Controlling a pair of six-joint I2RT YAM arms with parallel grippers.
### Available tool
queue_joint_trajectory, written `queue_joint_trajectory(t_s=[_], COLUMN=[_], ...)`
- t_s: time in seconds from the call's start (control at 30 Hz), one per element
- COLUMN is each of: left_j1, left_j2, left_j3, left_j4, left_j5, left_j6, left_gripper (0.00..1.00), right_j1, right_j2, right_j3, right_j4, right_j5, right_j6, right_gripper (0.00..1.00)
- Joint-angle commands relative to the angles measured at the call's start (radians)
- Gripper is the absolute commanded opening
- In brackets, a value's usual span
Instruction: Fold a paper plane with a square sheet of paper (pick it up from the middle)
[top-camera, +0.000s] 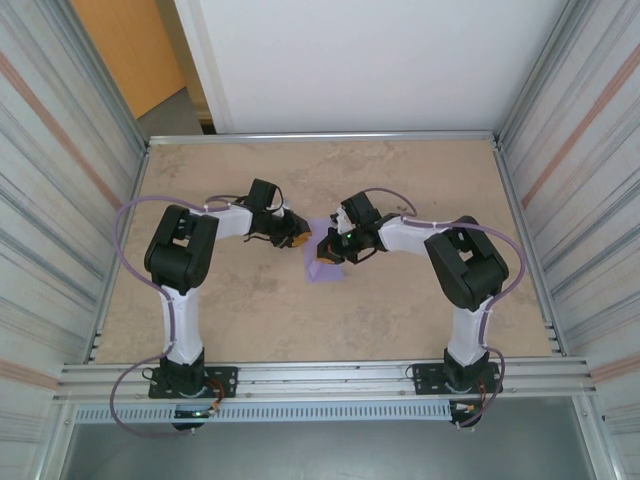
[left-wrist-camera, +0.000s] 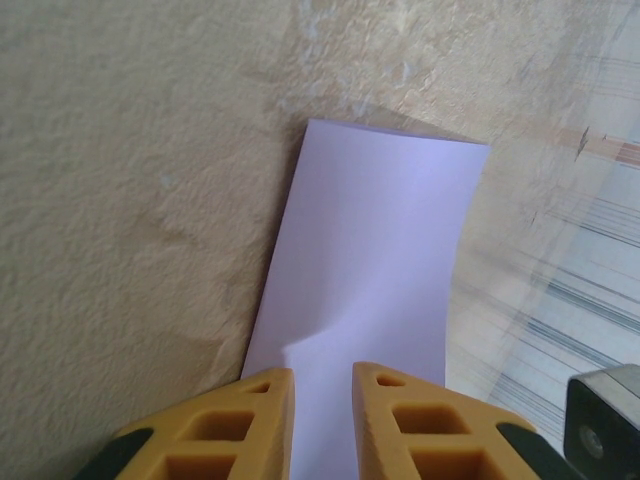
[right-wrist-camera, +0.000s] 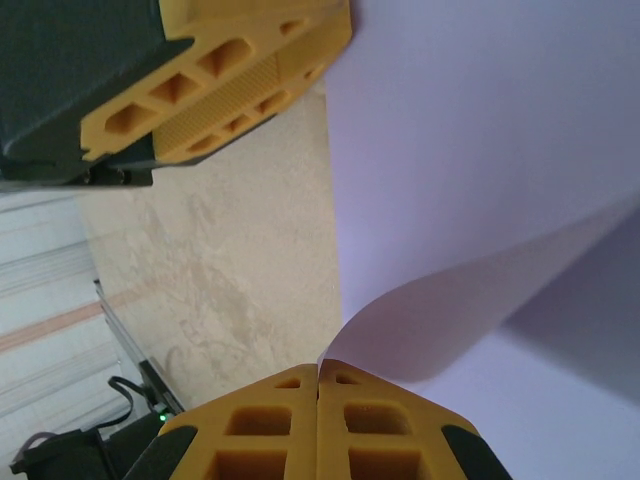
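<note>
The square sheet of paper (top-camera: 322, 264), pale lilac, lies mid-table between my two grippers. In the left wrist view the sheet of paper (left-wrist-camera: 380, 250) looks like a narrow rectangle flat on the table. My left gripper (left-wrist-camera: 322, 378) hovers at its near end, its yellow fingers a narrow gap apart with nothing between them. My right gripper (right-wrist-camera: 320, 365) is shut on a raised edge of the sheet of paper (right-wrist-camera: 480, 150), which curls up off the table to the fingertips. From above, the left gripper (top-camera: 299, 234) and right gripper (top-camera: 333, 248) nearly face each other. The paper plane is not yet made.
The left gripper's fingers (right-wrist-camera: 250, 85) hang close over the sheet's far edge in the right wrist view. The tabletop (top-camera: 400, 300) is beige and mottled, framed by metal rails (top-camera: 320, 137) with corrugated walls on both sides. A grey camera housing (left-wrist-camera: 605, 425) sits at the lower right.
</note>
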Motion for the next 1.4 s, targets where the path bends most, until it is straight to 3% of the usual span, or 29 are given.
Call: queue_joint_trajectory(t_s=[0.0, 1.37], left_j1=[-0.007, -0.012], left_j2=[0.074, 0.079], left_j3=[-0.044, -0.051], left_j4=[-0.091, -0.097], left_j5=[-0.067, -0.070], left_j6=[0.013, 0.012], left_gripper=[0.23, 0.23], right_j1=[0.011, 0.010], right_j2=[0.032, 0.096], right_j3=[0.029, 0.050], right_j4=[0.013, 0.049], right_j5=[0.012, 0.108], right_j6=[0.031, 0.068], right_gripper=[0.05, 0.03])
